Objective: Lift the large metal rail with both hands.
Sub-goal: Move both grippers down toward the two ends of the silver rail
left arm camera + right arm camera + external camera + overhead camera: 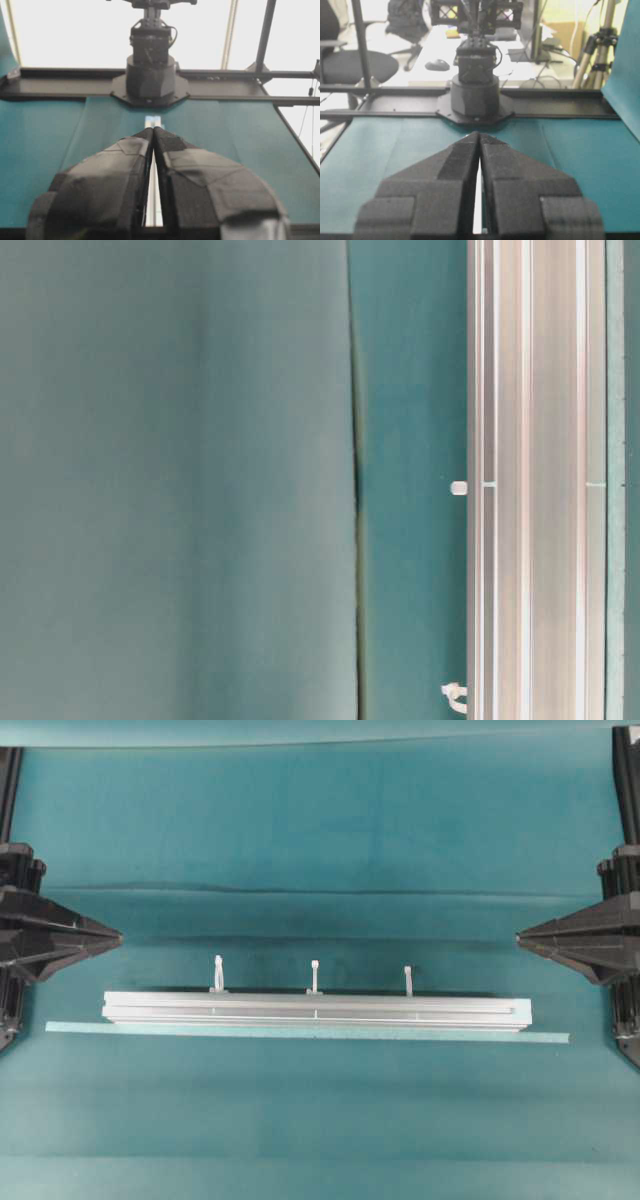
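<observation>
A: Overhead?
B: Metal rail [315, 1008] lies flat across lower centre of the teal counter [320, 840], three zip ties [314, 976] sticking up-frame, pale tape strip [300, 1033] just below it. Left tool [118, 935] at left edge, right tool [520, 935] at right edge, both pinched together, well apart from the rail.
A: Table-level?
B: Rail runs down the right side.
A: Wrists?
B: Left and right views: fingers together, nothing held, rail a sliver behind the tips.
</observation>
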`<state>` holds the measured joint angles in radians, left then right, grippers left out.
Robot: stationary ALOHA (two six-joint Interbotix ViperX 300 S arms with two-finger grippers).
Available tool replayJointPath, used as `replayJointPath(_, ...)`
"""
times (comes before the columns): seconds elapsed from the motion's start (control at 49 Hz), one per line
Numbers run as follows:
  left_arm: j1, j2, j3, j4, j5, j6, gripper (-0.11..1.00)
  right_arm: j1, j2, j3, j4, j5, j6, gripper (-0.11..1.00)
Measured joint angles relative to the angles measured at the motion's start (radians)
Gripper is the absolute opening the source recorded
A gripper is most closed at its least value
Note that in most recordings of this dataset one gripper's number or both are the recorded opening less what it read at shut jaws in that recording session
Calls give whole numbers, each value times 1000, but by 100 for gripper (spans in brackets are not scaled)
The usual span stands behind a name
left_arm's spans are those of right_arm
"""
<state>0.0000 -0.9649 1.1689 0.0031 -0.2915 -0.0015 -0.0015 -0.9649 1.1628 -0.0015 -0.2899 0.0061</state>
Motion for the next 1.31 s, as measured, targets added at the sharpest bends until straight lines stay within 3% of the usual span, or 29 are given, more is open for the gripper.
replayJointPath(0.061, 2, 8, -12, 2, 15, -26, 12, 0, 2, 0, 12, 6, 2, 12)
replayJointPath(0.102, 2, 15, -26, 5, 40, -54, 7, -5, 3, -3, 32, 25, 8, 6)
replayJointPath(0.163, 2, 20, -43, 8, 87, -74, 2, -15, 6, -15, 69, 86, 23, 0)
replayJointPath(0.286, 2, 28, -86, 11, 198, -86, -1, -28, 12, -44, 89, 233, 40, 0)
replayJointPath(0.489, 2, 80, -186, 11, 420, -81, -1, -40, 15, -106, 91, 445, 51, 0)
replayJointPath(0.755, 2, 225, -318, 12, 686, -80, -1, -66, 83, -190, 91, 715, 140, 0)
replayJointPath(0.897, 2, 310, -380, 14, 813, -78, -1, -66, 140, -232, 91, 827, 152, 0)
replayJointPath(1.305, -6, 480, -489, 15, 1029, -75, -1, -64, 367, -371, 91, 1104, 153, 0)
